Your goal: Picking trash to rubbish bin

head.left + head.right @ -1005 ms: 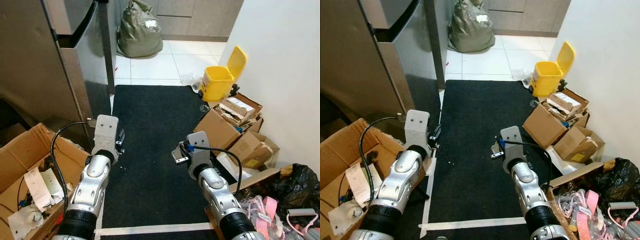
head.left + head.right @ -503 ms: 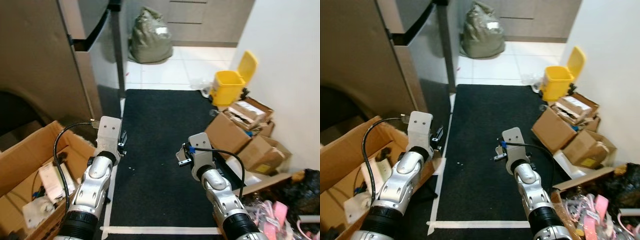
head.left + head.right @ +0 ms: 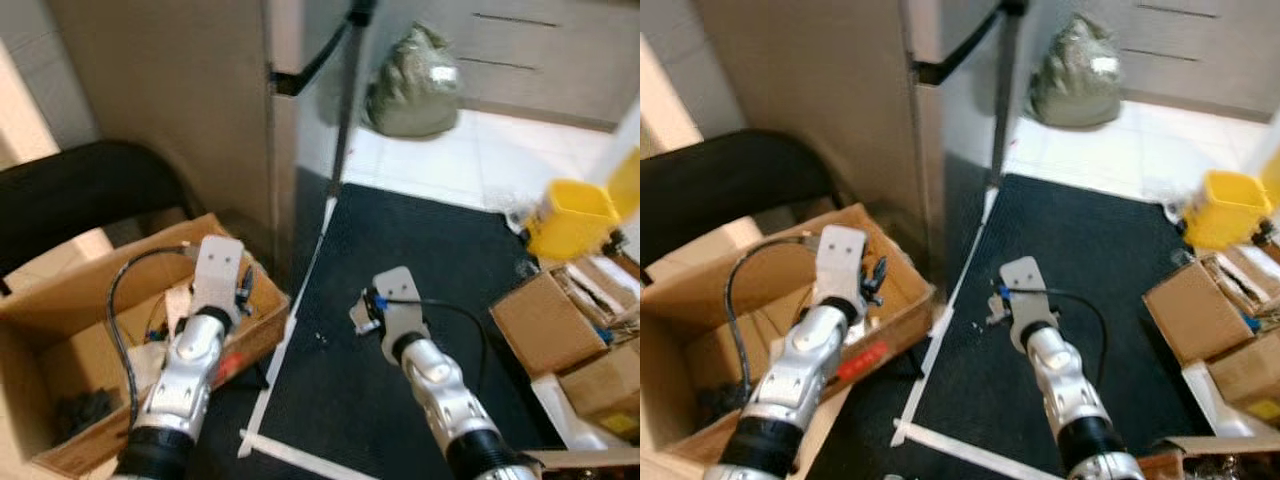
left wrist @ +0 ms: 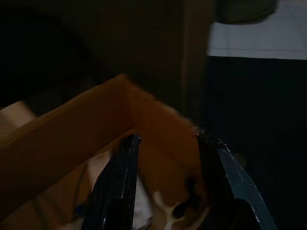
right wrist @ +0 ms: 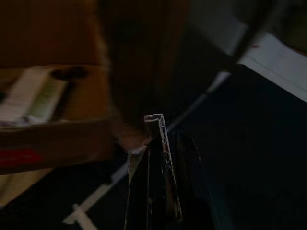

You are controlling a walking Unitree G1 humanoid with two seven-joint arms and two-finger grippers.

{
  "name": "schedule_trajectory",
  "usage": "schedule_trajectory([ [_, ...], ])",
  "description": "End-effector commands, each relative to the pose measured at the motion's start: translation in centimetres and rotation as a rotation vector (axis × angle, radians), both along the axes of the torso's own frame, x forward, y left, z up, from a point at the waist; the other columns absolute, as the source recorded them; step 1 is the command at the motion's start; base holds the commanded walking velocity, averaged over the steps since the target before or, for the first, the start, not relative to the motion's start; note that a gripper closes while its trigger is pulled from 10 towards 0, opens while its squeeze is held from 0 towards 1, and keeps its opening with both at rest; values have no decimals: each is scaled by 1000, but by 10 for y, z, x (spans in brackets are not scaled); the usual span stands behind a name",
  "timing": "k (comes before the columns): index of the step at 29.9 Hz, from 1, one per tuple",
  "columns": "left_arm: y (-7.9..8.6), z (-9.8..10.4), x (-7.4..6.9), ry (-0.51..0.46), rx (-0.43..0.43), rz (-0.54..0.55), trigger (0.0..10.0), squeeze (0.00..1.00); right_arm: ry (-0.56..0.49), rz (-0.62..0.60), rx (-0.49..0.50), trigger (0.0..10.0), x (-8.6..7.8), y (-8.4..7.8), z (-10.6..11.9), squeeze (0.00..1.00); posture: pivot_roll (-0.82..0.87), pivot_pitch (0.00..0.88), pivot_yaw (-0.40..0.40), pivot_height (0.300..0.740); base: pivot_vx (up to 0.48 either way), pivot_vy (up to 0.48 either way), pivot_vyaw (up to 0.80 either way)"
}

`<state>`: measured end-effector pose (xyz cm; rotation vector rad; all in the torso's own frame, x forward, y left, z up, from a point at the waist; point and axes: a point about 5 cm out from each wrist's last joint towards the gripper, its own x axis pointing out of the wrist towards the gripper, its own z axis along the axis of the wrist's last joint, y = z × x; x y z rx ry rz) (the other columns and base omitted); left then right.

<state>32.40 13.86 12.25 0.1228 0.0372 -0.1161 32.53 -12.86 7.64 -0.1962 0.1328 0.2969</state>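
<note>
One flat white strip of trash is clamped between the closed fingers of the right gripper, its free end projecting just beyond the fingertips over the black mat. Judged light, thin and semi-rigid; it could slip or bend, so grip the flat faces near mid-length. The left gripper holds nothing, fingers spread apart above the open cardboard box. The yellow rubbish bin stands well beyond the right fingers. A red label on the box wall cannot be read; no other writing is legible.
</note>
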Motion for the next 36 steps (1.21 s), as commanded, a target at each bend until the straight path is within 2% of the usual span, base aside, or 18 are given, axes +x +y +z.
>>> schedule_trajectory([
  [1,-3,-3,-2,9,0,-11,10000,0,22,-5,-15,10000,-3,-3,-6,0,-2,98,-33,740,0,0,800],
  [22,-2,-3,-2,12,-22,10,10000,0,12,-18,-23,10000,-2,-5,-5,0,0,100,-41,740,0,0,800],
  [23,-3,-3,-1,13,-23,9,10000,0,23,-48,18,10000,-1,-7,-5,0,-1,102,-40,740,0,0,0],
  [25,-3,-3,-1,14,-24,8,10000,0,34,-70,30,10000,-1,-10,-6,0,-1,102,-40,740,0,0,0],
  [36,-4,-2,-3,23,-63,-15,10000,0,35,-70,34,10000,-1,-11,-7,0,0,105,-41,740,25,0,0],
])
